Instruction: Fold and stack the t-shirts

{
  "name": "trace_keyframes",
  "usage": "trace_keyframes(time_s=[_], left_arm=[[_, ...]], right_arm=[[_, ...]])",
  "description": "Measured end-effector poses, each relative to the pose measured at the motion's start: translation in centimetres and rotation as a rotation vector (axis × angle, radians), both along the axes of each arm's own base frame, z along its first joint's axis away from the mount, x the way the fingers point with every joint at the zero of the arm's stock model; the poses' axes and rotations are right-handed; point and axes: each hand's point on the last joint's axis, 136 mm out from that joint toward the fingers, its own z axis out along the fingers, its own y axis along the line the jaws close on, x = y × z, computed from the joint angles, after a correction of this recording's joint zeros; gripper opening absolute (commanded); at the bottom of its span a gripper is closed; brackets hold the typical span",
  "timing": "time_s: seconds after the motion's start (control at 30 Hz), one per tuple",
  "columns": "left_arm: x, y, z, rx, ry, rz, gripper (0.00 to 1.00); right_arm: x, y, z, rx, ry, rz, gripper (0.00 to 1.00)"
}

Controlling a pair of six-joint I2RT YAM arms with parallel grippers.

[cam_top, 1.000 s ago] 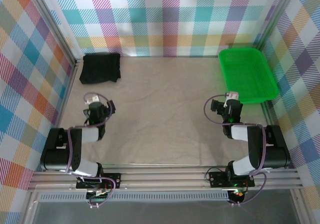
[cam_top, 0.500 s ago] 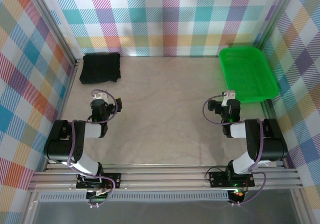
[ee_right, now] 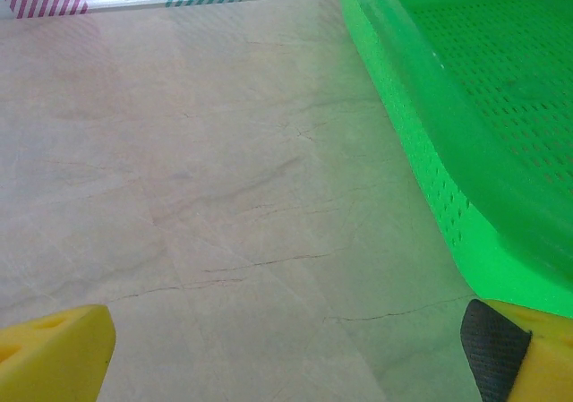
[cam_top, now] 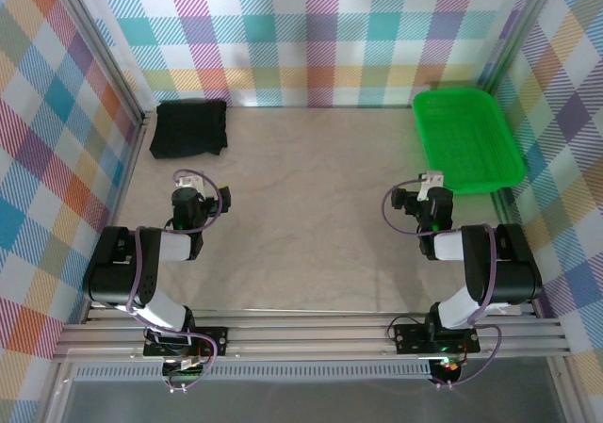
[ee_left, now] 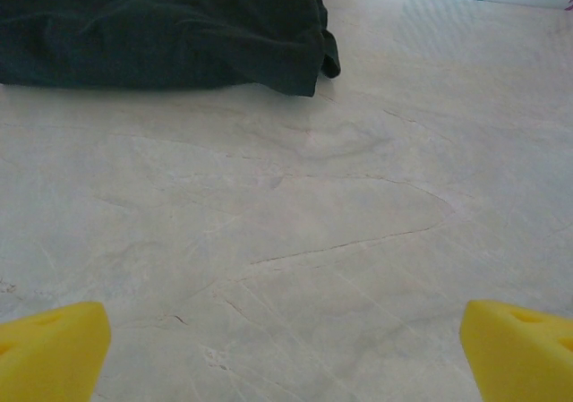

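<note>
Fabric first: the black t-shirt (cam_top: 189, 128) lies as a compact, slightly rumpled bundle in the far left corner of the counter (cam_top: 311, 206), close against the left wall. I cannot tell how many garments the bundle holds. My left gripper (ee_left: 286, 353) hovers over bare counter closer to the near edge, pointed at the bundle and well apart from it. Its yellow fingers (ee_left: 49, 348) stand spread wide, one at each lower corner of the wrist view, with only counter between them. My right gripper (ee_right: 286, 353) is spread just as wide and grips nothing. It sits low over the counter, just beside the near left corner of the green mesh basket (cam_top: 466, 140), which rests along the right edge toward the far right corner. A dark pad (ee_right: 491, 353) lines the inner face of its right-hand finger.
</note>
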Motion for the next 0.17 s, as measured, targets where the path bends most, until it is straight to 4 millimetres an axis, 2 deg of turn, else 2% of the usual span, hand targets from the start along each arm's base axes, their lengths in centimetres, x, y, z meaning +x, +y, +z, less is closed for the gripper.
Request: trace_keyframes(time_s=[0.17], left_arm=[[0.0,0.0,-0.01,0.001,0.0,-0.001,1.0]], right_arm=[[0.0,0.05,0.0,0.001,0.0,0.003,1.0]])
